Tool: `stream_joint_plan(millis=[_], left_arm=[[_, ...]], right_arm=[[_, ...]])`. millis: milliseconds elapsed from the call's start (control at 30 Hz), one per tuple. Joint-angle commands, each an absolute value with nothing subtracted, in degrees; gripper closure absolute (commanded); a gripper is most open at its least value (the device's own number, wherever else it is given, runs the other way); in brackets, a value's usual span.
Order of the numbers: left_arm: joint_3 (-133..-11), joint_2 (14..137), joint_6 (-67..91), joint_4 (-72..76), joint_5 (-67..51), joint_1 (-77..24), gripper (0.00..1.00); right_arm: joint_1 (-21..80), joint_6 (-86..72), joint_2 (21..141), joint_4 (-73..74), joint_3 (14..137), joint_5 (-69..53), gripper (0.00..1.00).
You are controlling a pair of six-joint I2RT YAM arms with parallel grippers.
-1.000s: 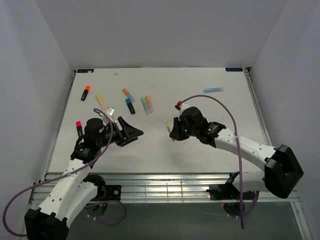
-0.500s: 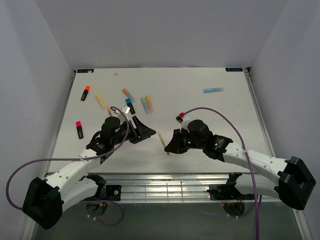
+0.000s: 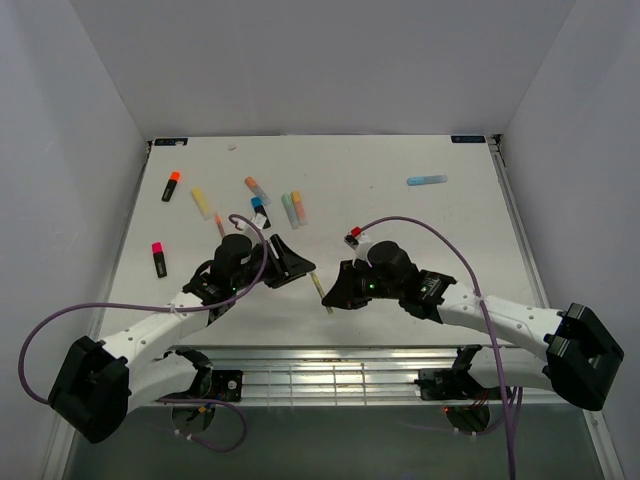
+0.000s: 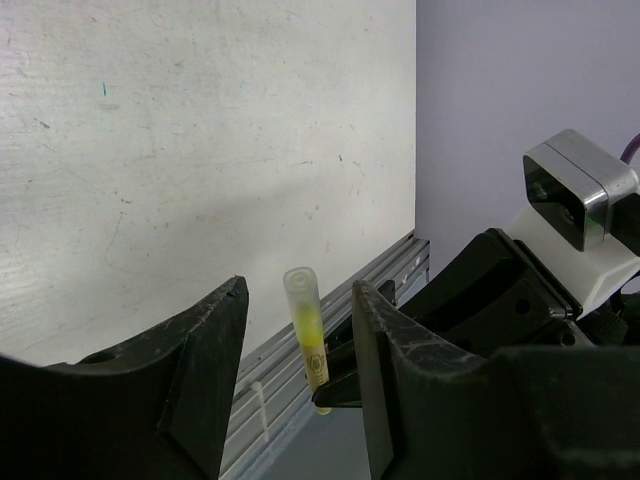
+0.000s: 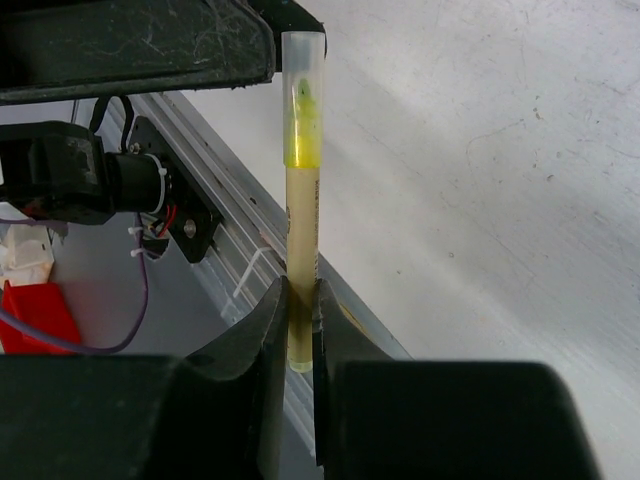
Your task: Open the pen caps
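My right gripper (image 5: 298, 335) is shut on the lower body of a thin yellow pen (image 5: 301, 250) and holds it above the table's front centre. The pen's clear cap (image 4: 299, 293) points at my left gripper (image 4: 300, 345). That gripper is open, with the cap between its jaws and a gap on each side. In the top view the pen (image 3: 321, 291) spans the short distance between the left gripper (image 3: 303, 268) and the right gripper (image 3: 333, 293).
Several other pens lie at the back left: a black one with an orange cap (image 3: 171, 185), a yellow one (image 3: 202, 203), a blue-capped one (image 3: 260, 212) and a green one (image 3: 289, 210). A pink-capped pen (image 3: 158, 258) lies left and a blue pen (image 3: 426, 181) back right. The metal rail (image 3: 330, 375) runs along the front.
Both arms have come together at the front centre. The right gripper brought the yellow pen down and left. The left gripper moved right around the cap and its jaws narrowed.
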State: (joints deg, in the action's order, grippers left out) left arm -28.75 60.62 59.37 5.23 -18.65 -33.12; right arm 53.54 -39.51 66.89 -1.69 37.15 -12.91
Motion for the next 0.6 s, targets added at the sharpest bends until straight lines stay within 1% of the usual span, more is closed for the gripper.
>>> stream_joint_plan(millis=[0,133,367,567], left_arm=[[-29.4,60.6,59.7,7.4,-17.5,-33.8,0.45],[-29.8,61.6,59.4,7.4,-17.1,-34.5,0.5],[-29.4,62.8,59.2,7.5,-16.4,-35.2,0.55],[-29.7,62.9,59.2,7.5,-16.1,-35.5,0.64]], right_arm=[[54.0,-40.3,67.4,-5.5,39.1,-13.4,0.92],[54.1,-40.7,68.5,-6.7,39.3,-13.7,0.92],[54.1,-41.2,68.6,-7.2,39.6,-13.4,0.92],[54.1,-41.6,69.4,-7.8,39.8,-13.1,0.92]])
